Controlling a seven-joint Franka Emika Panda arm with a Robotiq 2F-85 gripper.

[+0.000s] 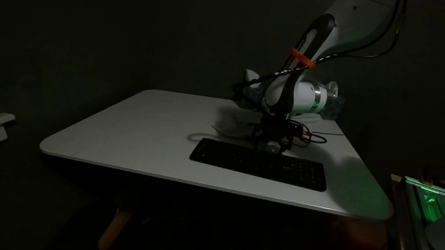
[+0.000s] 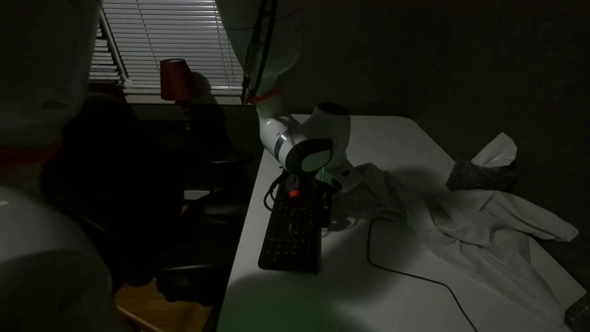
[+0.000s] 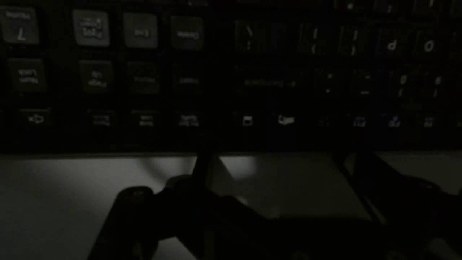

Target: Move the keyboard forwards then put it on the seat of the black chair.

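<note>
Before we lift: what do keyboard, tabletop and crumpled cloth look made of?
Keyboard: likely matte black plastic; dull, separate keycaps.
Tabletop: probably white laminate, low-sheen; smooth, even face, rounded corners.
Crumpled cloth: seems pale matte fabric; soft folds. Fiber unclear in dim light.

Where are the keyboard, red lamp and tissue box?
Keyboard (image 1: 259,164), in an exterior view: middle of its keys.
Red lamp (image 2: 176,80), in an exterior view: on its shade.
Tissue box (image 2: 479,177), in an exterior view: its dark side.

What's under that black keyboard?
Under the black keyboard is the white table, which shows around its edges. The spot right beneath is covered, so I can't see it.
</note>
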